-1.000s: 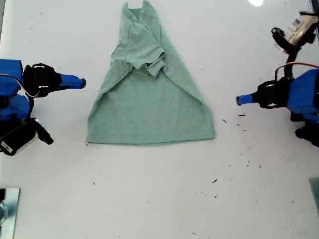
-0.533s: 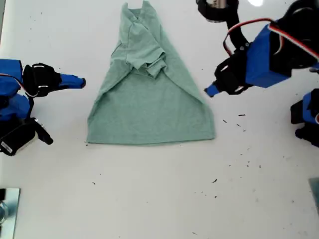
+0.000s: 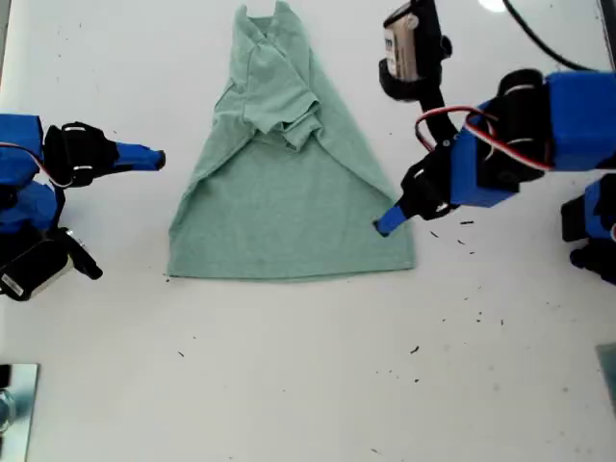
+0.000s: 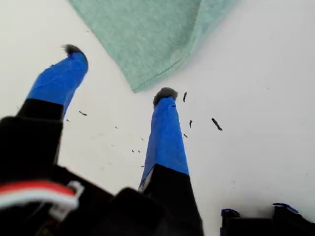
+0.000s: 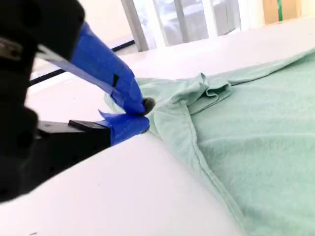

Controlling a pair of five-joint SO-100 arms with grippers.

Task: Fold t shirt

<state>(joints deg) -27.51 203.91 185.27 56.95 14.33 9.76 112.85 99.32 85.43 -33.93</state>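
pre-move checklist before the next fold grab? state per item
1. My first gripper open: ok, jaws spread wide.
2. First gripper lined up on the t shirt hem corner: ok, corner lies between the fingertips.
3. Cloth already in the first gripper's jaws: not ok, nothing pinched yet.
4. My second gripper state: shut, tips together beside the shirt edge at the exterior view's left; touching cloth: cannot tell.
5. Sleeves folded inward: ok.
6. Table below the hem free: ok, only small dark specks.
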